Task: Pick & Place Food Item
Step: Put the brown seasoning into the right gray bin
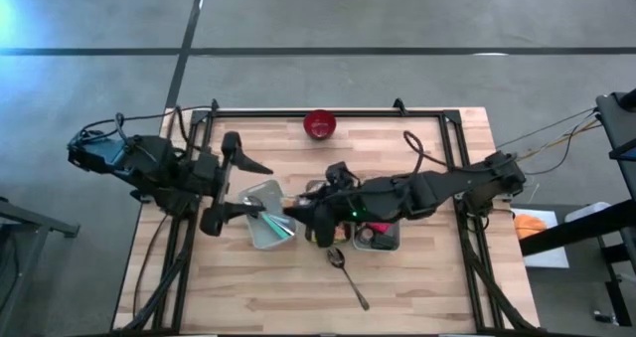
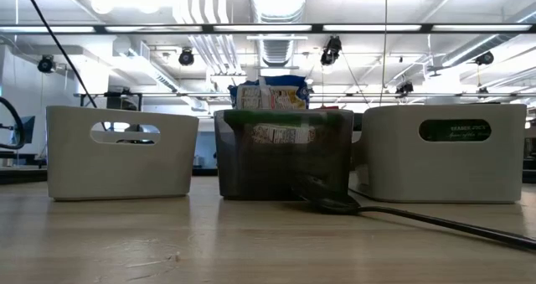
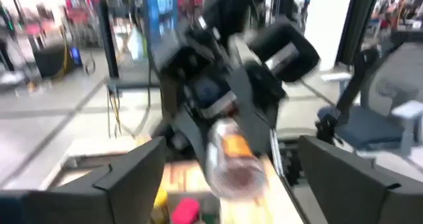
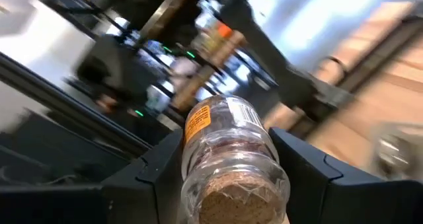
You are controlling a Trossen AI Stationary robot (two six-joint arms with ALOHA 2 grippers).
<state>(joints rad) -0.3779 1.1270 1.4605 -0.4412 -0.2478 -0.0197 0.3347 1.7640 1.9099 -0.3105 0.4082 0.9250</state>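
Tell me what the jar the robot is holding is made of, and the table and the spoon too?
The jar looks like clear glass or plastic, since you can see through it; its stopper looks like cork, brown and grainy. The table looks like pale wood, with plank lines showing. The spoon looks like metal, grey and a bit shiny.

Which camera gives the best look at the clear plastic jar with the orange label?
The right wrist view: the clear plastic jar with the orange label fills the frame between the right gripper fingers. The left wrist view shows it blurred. The high view hides it among the arms; the low view shows none of it.
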